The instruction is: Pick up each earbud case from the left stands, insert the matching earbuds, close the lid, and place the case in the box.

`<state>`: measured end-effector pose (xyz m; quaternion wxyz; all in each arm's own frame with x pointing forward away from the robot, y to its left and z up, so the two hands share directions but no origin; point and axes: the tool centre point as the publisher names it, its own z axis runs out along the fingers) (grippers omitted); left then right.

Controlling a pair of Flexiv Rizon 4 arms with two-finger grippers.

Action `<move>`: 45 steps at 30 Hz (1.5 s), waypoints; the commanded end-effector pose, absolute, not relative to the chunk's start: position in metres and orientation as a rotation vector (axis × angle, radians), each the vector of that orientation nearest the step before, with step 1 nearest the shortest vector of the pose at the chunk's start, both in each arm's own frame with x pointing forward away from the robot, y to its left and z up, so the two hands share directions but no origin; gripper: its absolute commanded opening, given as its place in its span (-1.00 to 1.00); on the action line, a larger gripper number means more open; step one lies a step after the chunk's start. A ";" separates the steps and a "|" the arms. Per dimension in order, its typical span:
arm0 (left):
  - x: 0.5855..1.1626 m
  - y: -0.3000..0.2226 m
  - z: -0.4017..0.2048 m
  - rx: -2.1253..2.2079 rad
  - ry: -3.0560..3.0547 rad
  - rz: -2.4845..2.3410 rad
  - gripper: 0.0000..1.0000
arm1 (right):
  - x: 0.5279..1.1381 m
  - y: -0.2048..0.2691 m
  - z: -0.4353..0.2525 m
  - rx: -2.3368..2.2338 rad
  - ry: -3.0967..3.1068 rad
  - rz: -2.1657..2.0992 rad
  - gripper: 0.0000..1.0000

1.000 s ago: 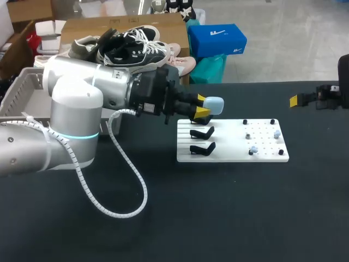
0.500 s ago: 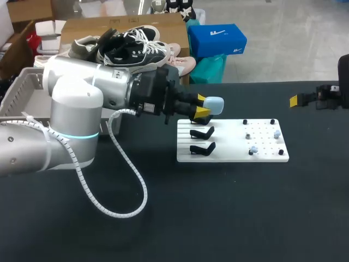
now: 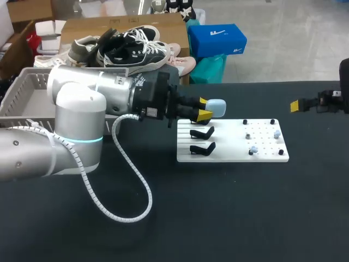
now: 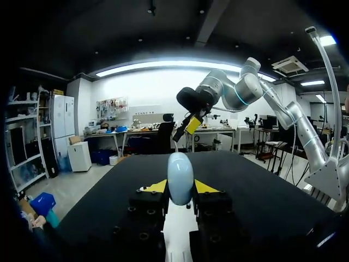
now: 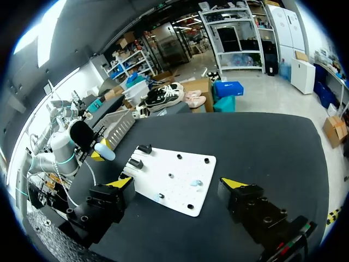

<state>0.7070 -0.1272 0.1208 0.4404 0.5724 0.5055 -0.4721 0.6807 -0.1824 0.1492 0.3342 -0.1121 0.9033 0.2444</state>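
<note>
Left fingers [image 3: 203,115] pinch earbud case [image 3: 216,107] by sides, above stands [image 3: 202,133], lid seemingly reachable. Right fingers [image 5: 234,184] wide, empty, probably for earbuds [image 3: 253,149].

The earbud case [image 3: 216,107] is a pale blue, smooth, rounded shell with its lid shut. It is pinched from two sides between the yellow tips of the left claw [image 3: 205,108] and held clear of the table [image 3: 229,213], above the far left corner of the white board [image 3: 229,156]. Three black stands [image 3: 202,132] sit one behind the other on the board's left part, all bare. Two small pale blue earbuds [image 3: 277,133] rest among black pegs on the board's right part, apart from each other. The box [image 3: 19,94], a grey slatted crate, sits at the table's far left.
</note>
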 end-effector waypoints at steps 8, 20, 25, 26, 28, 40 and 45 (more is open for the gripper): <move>0.713 -0.144 0.116 1.412 1.215 -1.226 -1.00 | 0.630 -0.161 0.158 -0.417 2.331 0.595 1.00; 0.706 -0.148 0.113 1.406 1.201 -1.238 -1.00 | 0.604 -0.128 0.158 -0.505 2.313 0.616 1.00; 0.699 -0.152 0.109 1.414 1.196 -1.264 -1.00 | 0.601 -0.119 0.154 -0.515 2.323 0.604 1.00; 0.698 -0.152 0.109 1.412 1.195 -1.270 -1.00 | 0.601 -0.117 0.154 -0.516 2.324 0.601 1.00; 0.696 -0.153 0.108 1.413 1.194 -1.274 -1.00 | 0.601 -0.113 0.152 -0.526 2.328 0.584 1.00; 0.693 -0.153 0.107 1.421 1.197 -1.267 -1.00 | 0.605 -0.074 0.148 -0.565 2.366 0.565 1.00; 0.693 -0.153 0.107 1.421 1.197 -1.267 -1.00 | 0.615 -0.054 0.146 -0.586 2.396 0.618 1.00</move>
